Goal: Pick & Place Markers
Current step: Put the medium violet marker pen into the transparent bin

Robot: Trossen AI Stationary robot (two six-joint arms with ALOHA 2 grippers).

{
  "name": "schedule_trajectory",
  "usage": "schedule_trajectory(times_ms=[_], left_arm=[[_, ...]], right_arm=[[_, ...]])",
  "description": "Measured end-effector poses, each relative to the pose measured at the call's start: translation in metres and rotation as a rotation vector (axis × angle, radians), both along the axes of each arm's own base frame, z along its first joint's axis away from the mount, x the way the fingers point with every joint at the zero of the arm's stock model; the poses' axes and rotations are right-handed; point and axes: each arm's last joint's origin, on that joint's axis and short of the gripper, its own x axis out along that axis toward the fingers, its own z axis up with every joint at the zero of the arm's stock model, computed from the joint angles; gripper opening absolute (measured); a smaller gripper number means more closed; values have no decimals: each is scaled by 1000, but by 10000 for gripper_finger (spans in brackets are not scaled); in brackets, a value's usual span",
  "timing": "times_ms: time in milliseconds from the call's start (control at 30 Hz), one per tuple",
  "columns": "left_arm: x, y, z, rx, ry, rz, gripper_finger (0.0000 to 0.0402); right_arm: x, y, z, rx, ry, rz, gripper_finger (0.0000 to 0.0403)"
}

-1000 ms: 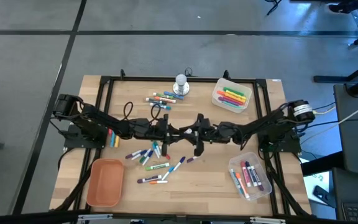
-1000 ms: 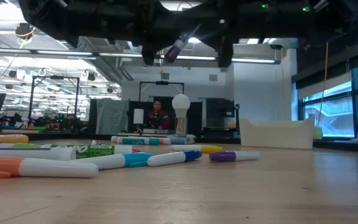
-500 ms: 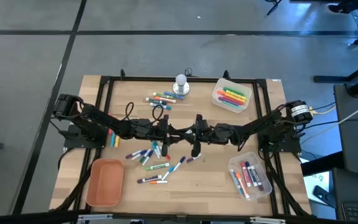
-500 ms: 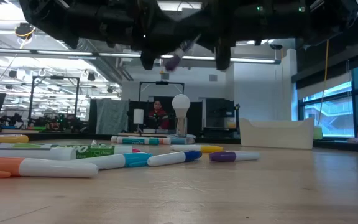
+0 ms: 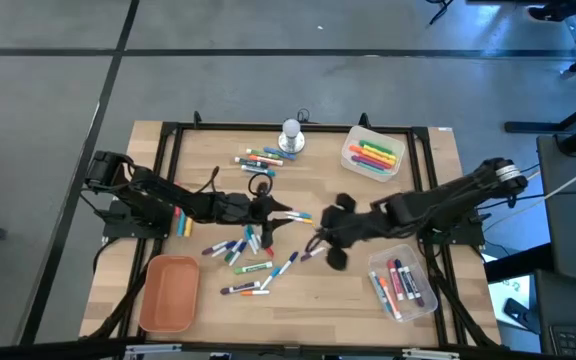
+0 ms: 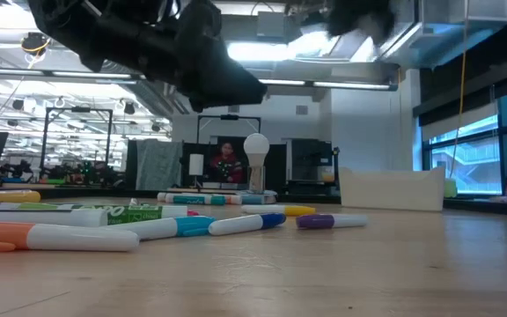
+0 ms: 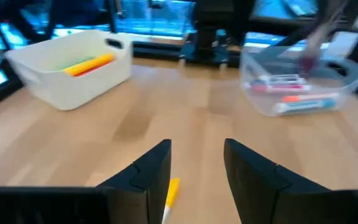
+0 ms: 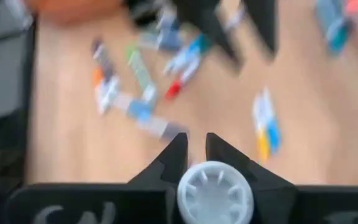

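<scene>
While the left claw (image 5: pixel 290 214) gapes mid-table, the right claw (image 5: pixel 318 243) pinches a marker (image 5: pixel 310 247).

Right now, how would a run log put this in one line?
left gripper open, empty | right gripper shut on marker, above table | loose markers lying on table

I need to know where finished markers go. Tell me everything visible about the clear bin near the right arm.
The clear bin is a shallow rectangular tub of see-through plastic with rounded corners, standing flat on the wooden table near its front right corner. Several markers lie in it, mostly pink and purple, with white-barrelled ones beside them. The left wrist view shows its translucent wall. Nothing grips it; the right arm passes just behind it.
</scene>
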Motion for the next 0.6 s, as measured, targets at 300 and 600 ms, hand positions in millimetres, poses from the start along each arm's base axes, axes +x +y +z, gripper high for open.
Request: schedule_trajectory(times_ms=[300,600], left_arm=[[0,2,-11,19,52,81,145],[-1,3,-19,20,117,109,148]], right_arm=[[-69,37,-8,164,542,-203,50],[-100,63,-81,354,828,-361,93]])
